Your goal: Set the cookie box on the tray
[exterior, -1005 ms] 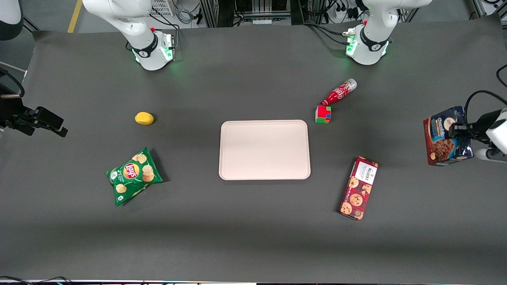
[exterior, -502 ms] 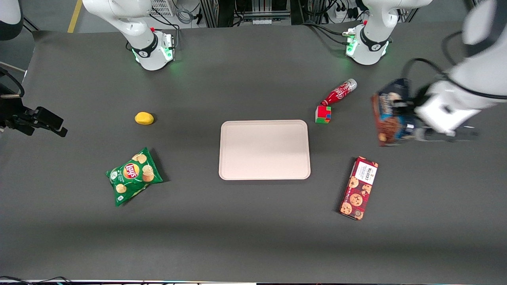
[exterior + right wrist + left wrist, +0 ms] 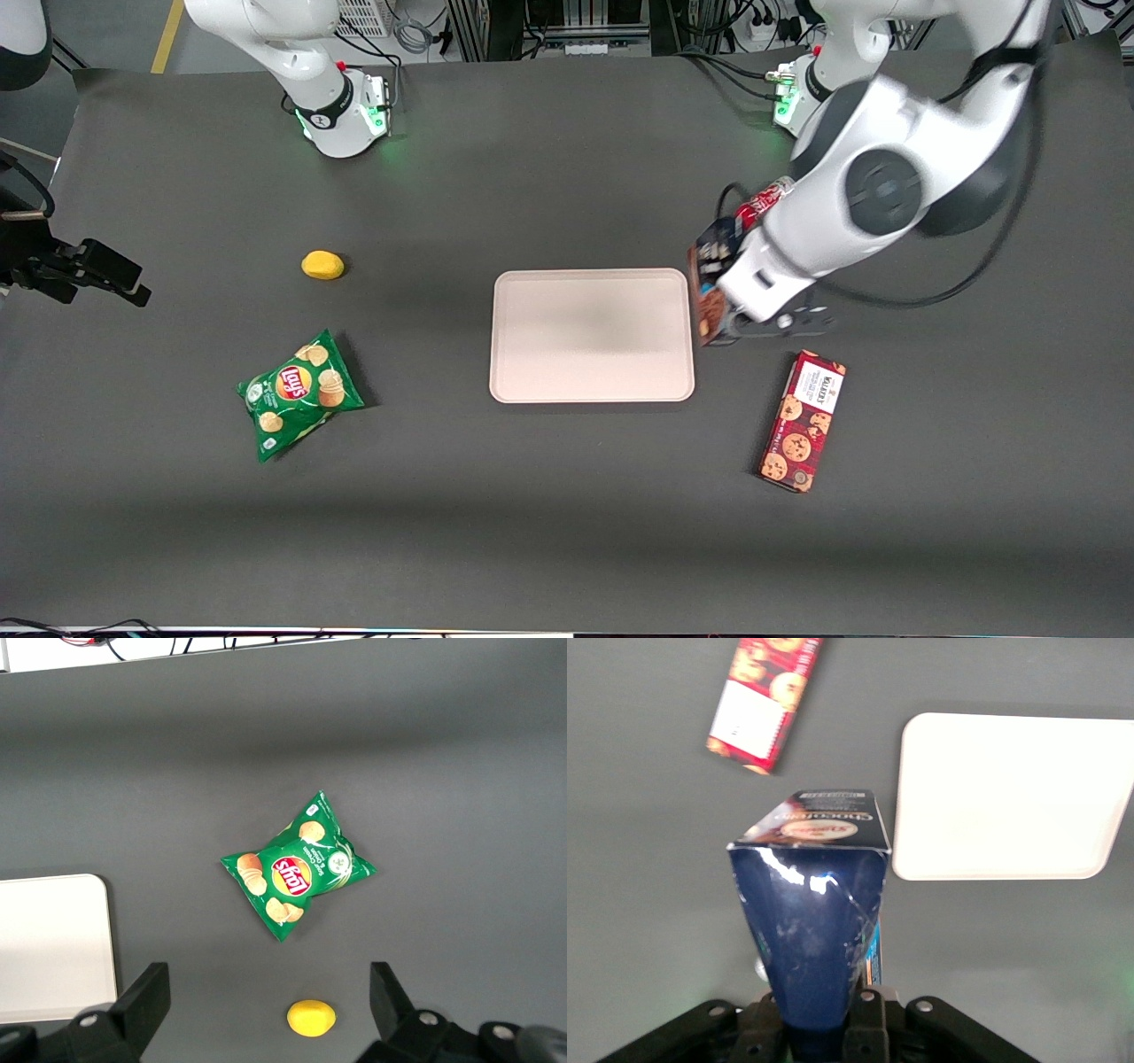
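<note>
Your gripper (image 3: 740, 323) has swung in from the working arm's end of the table and now hangs at the tray's (image 3: 592, 390) short edge on that side, roughly over the rim. The cookie box (image 3: 709, 292) rides with it, lifted clear of the table; a second ago it was well out by the table edge, so most of the carry looks done. Fingers are closed on the box's lower end, dark navy panel pinched between them in the wrist view (image 3: 819, 930). The box's long axis runs straight out from the gripper, printed end flap leading, brown cookie face turned toward the tray. It is not yet over the tray floor; the wrist view shows the tray (image 3: 1010, 797) just beside the box's leading end. Judging from this, you need a short further carry inward, then lower and release. The red chocolate-chip cookie box (image 3: 802, 421) lies nearby, nearer the front camera, apart from your path.
</note>
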Motion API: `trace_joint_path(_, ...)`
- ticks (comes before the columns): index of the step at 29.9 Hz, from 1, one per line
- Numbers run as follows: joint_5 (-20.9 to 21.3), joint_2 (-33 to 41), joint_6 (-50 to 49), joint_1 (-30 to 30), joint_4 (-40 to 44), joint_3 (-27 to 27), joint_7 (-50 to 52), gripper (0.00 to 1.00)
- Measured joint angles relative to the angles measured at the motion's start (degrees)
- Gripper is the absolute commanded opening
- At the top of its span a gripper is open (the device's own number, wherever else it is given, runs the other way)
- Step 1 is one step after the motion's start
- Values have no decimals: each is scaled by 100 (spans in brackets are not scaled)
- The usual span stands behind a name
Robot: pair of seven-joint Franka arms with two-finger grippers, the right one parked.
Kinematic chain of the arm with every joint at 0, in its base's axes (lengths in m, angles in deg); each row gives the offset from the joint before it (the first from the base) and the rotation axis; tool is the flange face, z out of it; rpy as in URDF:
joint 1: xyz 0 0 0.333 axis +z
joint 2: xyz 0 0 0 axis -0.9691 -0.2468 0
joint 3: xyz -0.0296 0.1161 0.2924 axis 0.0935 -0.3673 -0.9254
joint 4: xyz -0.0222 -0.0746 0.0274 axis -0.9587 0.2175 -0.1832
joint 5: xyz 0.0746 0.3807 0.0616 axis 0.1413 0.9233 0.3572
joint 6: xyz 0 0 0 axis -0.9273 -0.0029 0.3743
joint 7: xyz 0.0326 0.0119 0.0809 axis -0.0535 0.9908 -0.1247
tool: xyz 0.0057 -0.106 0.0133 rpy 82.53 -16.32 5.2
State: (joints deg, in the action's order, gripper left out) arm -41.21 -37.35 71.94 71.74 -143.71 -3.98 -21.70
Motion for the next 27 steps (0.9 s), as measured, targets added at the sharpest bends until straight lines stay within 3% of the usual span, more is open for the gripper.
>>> trace_joint_path(12, 556, -704, 2423, -89, -1354, 216, 36, 15)
trace_joint_path(17, 724, -826, 2974, -104, -1755, 253, 37, 17)
trace_joint_path(21, 960, -874, 3094, -104, -1863, 279, 78, 37)
trace_joint_path(22, 1023, -890, 3129, -105, -1878, 286, 124, 48)
trace_joint_path(25, 1266, -964, 3251, -116, -1907, 303, 322, 92)
trace_joint_path(26, 1347, -993, 3285, -120, -1911, 308, 392, 100)
trace_joint_path(27, 1420, -1026, 3318, -124, -1912, 314, 448, 100)
